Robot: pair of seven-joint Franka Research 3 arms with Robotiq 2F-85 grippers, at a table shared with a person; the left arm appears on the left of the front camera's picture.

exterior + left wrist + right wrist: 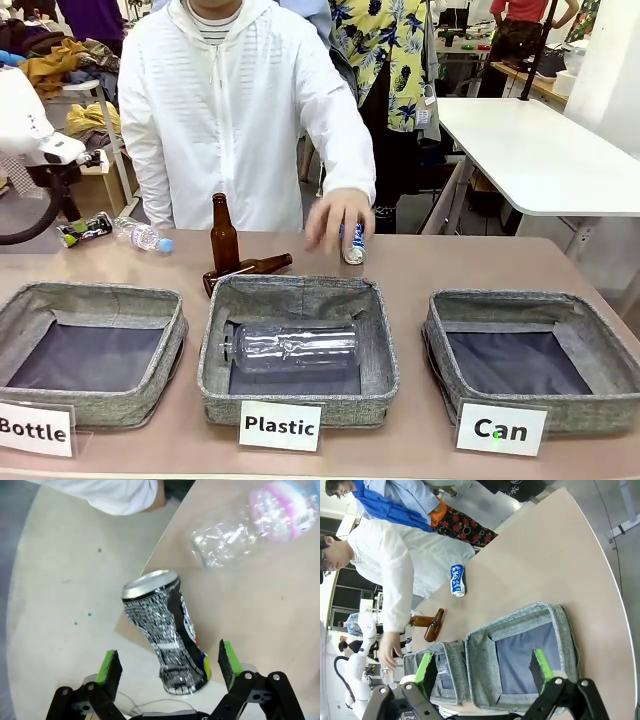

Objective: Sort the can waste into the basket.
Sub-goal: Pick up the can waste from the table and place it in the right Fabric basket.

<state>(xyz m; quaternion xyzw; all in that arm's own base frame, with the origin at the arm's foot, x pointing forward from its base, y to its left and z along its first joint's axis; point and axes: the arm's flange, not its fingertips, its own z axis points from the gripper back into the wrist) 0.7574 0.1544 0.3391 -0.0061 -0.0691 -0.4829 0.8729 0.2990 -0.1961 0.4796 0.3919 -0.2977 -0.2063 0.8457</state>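
Saw left gripper (169, 661) w/ jaws apart, straddling dented black can (165, 630) at table (260, 605) edge, pads clear of it; noted clear bottle (250, 525) just beyond; found blue can (355, 245) lying at far side, by person's blurred hand (335, 215), well apart from Can basket (530, 300); saw rt gripper (481, 666) spread too, gripping nothing, above that basket.

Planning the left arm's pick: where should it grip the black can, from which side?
Across its dented middle, from above. The black can lies on its side near the table edge, its length running between the left gripper's open pads, so they would likely close on its flanks.
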